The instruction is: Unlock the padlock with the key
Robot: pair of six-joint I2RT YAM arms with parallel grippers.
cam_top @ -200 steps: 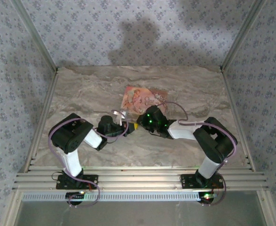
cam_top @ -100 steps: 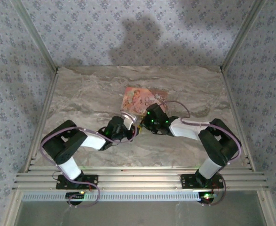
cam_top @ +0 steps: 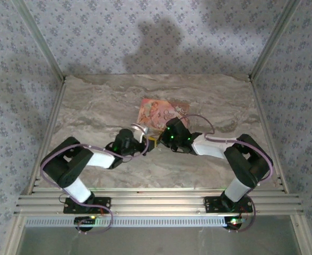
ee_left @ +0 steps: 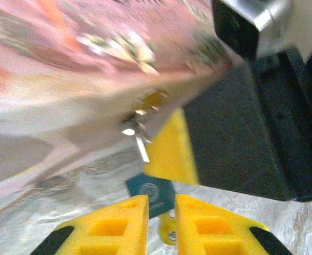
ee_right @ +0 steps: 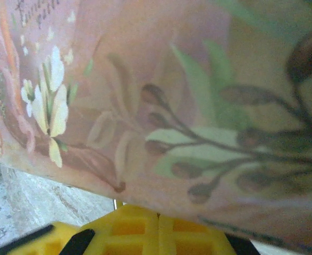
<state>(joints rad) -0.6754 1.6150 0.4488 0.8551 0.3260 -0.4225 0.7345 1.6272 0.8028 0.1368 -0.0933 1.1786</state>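
Nearest, the left gripper [ee_left: 161,203] is almost closed, its hold unclear; the right gripper [ee_right: 158,217] is pressed together, contents hidden. Just beyond the left gripper, the small bright metal padlock [ee_left: 132,126], blurred, sits against the pink picture-printed cardboard box [ee_left: 92,48].

surface: grey-beige marble-patterned bench [cam_top: 92,111] | lying on it: flat pink picture-printed box [cam_top: 156,110], just beyond mid-bench | box's lower edge rests on the stone.

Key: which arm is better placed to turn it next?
Left, probably. The left pincer points straight at the small silvery key hanging by the pink box; the right pincer faces box print.
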